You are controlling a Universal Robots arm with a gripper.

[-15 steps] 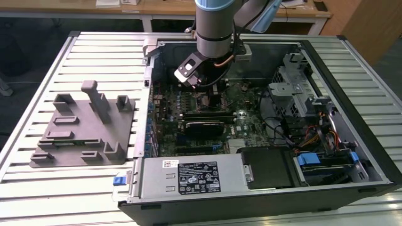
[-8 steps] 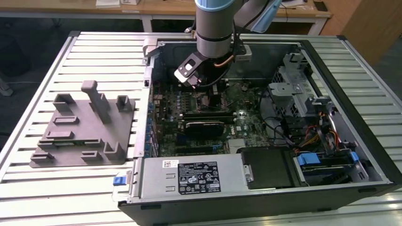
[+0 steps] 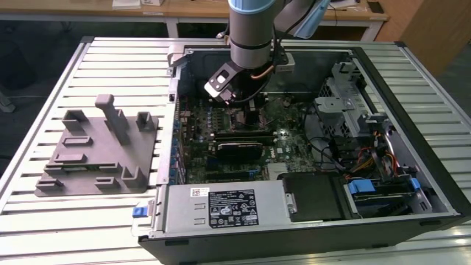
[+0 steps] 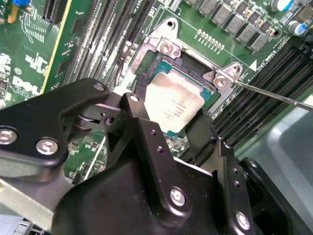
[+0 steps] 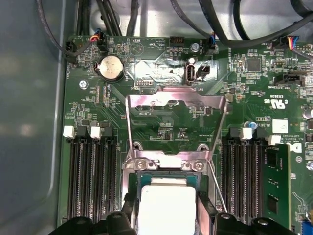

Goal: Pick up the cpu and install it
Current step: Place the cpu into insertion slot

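While the table (image 3: 44, 221) spans the exterior view, your work sits inside the open computer case (image 3: 309, 243) at the right of that frame, down on the green motherboard (image 5: 244, 88). At the centre of the second wrist view the socket (image 4: 168, 49) lies uncovered, with its load plate (image 5: 176, 100) tipped up. You have the end effector (image 4: 168, 115) open over the cpu (image 4: 173, 100), which is over or inside the socket; contact cannot be told. You are at the placing step, by my judgement. Seating calls for a level chip, with its edges square to the frame.
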